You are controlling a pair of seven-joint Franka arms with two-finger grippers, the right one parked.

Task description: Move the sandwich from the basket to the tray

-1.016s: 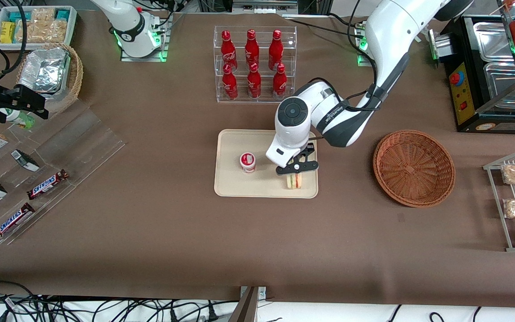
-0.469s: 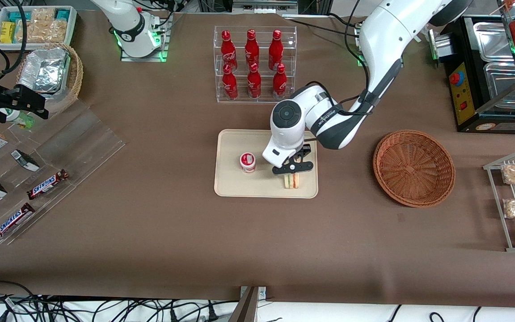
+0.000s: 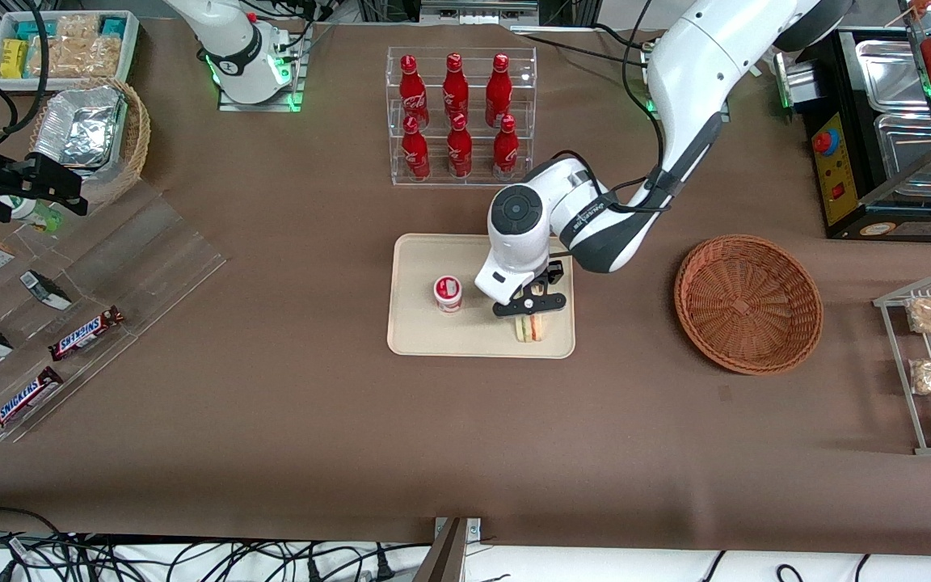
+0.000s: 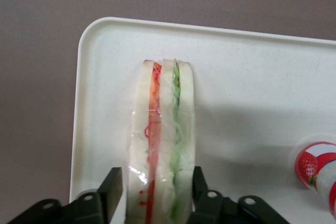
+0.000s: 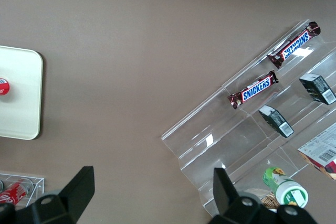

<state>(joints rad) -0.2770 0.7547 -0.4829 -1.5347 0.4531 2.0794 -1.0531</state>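
— What do the containers hold?
— The cream tray carries a red-lidded cup and the sandwich, which stands on edge near the tray's corner closest to the front camera, on the working arm's side. The wicker basket sits apart on the tabletop.
— And the tool?
— The tool is part open around the sandwich, releasing it, one finger beside each bread face. Its fingertips are in view.

Brown-covered table, tangled cables along its near edge
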